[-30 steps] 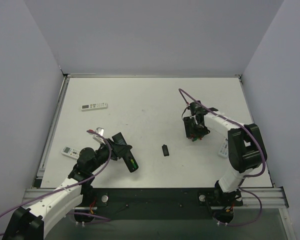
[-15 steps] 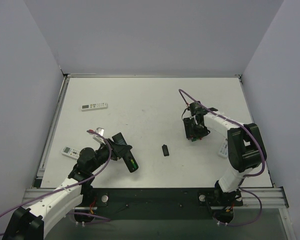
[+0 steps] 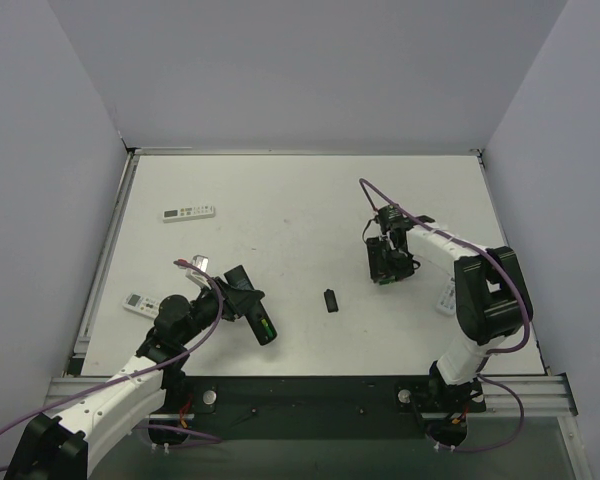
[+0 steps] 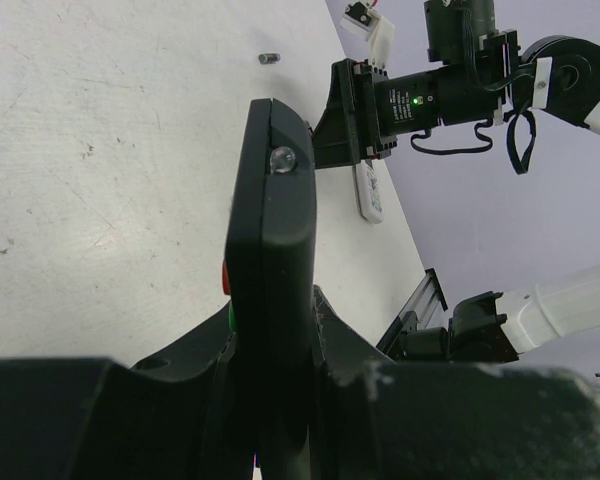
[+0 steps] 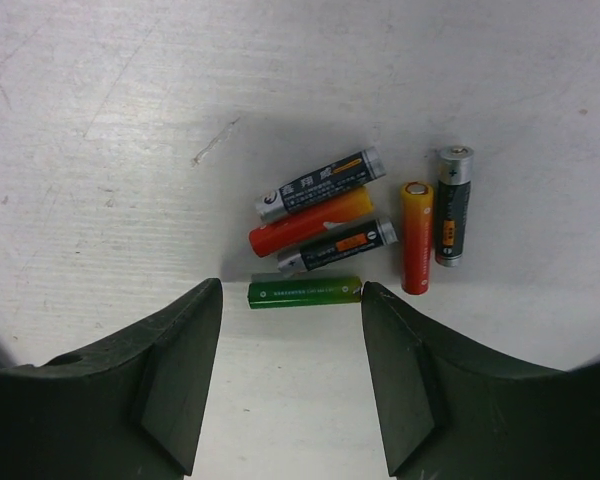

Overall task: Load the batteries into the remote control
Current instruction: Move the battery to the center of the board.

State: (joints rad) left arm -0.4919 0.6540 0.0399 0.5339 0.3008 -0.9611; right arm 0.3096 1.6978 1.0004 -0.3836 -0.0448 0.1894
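The black remote control [image 3: 257,315] is clamped on edge in my left gripper [image 3: 238,300], which is shut on it; in the left wrist view the remote [image 4: 272,230] stands up between the fingers and my gripper [image 4: 276,380] grips its lower part. The batteries [image 5: 352,225], several red, orange, green and dark cells, lie in a loose cluster on the table. My right gripper [image 5: 292,300] is open just over them, with the green battery [image 5: 305,291] lying crosswise between the fingertips. In the top view the right gripper [image 3: 388,266] hides most of the batteries.
A small black piece [image 3: 330,300] lies between the arms. A long white remote [image 3: 188,212] lies at the back left, a short white remote [image 3: 138,303] by my left arm, and another white remote [image 3: 446,297] near my right arm.
My right gripper has shifted slightly over the batteries. The left gripper and the remote have not moved.
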